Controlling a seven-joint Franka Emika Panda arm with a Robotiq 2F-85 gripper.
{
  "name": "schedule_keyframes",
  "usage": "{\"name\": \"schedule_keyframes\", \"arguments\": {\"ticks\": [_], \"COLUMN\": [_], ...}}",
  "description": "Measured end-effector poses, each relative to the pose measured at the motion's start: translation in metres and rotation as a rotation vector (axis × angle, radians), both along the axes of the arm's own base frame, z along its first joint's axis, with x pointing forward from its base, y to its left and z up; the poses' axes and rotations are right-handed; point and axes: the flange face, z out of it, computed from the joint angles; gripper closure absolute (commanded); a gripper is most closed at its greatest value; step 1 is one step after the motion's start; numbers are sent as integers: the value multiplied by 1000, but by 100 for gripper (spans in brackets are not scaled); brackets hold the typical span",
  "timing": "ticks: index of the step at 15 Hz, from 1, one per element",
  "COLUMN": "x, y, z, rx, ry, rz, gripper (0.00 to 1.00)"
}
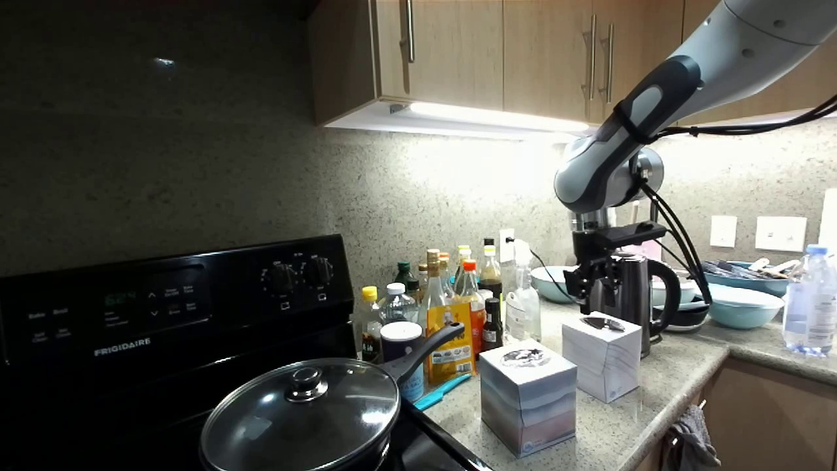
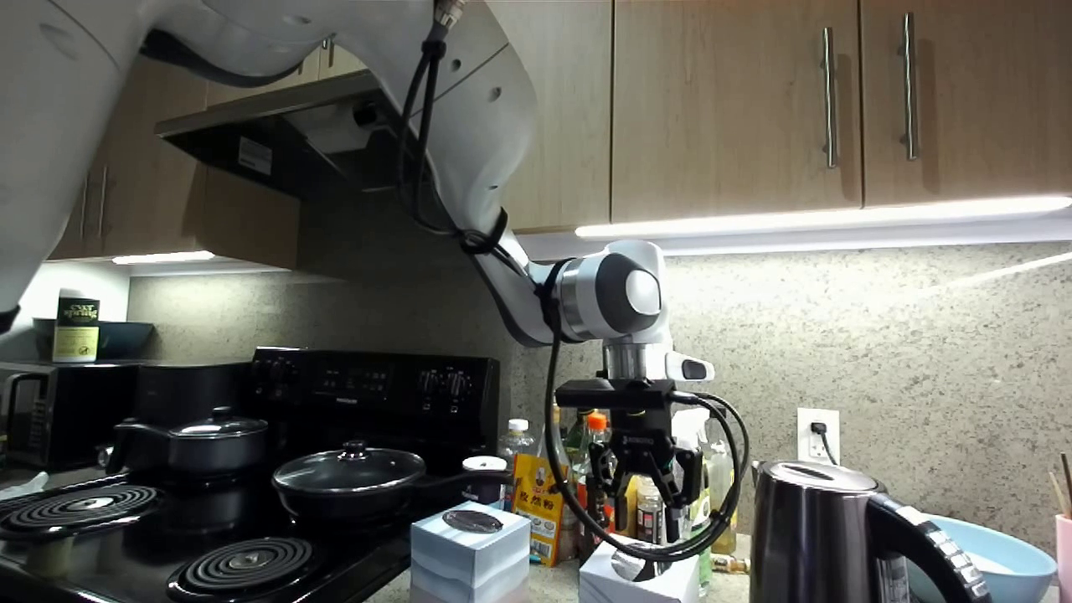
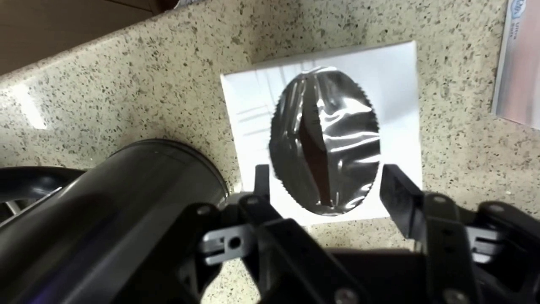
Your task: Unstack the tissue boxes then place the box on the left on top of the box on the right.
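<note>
Two tissue boxes stand side by side on the counter, apart from each other. The box with blue-grey and pink waves (image 1: 528, 407) (image 2: 469, 557) is nearest the stove; its pink side (image 3: 522, 71) shows at the right edge of the wrist view. The white box (image 1: 601, 360) (image 2: 599, 578) stands near the kettle; its top with an oval film opening (image 3: 325, 143) fills the middle of the wrist view. My gripper (image 1: 579, 297) (image 2: 645, 507) (image 3: 325, 181) is open and empty above the white box. Its fingers are spread over the box's top, not gripping it.
A steel kettle (image 1: 621, 288) (image 2: 812, 536) (image 3: 126, 228) stands close beside the white box. Several bottles (image 1: 431, 294) line the wall behind the boxes. A lidded pan (image 1: 301, 412) sits on the stove, its handle pointing at the bottles. The counter's front edge (image 1: 680, 409) runs near the boxes.
</note>
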Motion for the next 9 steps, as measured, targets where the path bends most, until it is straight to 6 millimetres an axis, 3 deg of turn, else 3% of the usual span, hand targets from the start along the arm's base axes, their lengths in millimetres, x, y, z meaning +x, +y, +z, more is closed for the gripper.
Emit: {"name": "schedule_keyframes", "arguments": {"ticks": [5,9], "x": [3,-2], "y": [0,32], "z": [13,60], "rx": [-6,-13], "ry": [-14,-18], "rz": [-48,-74], "gripper": [0,0]}}
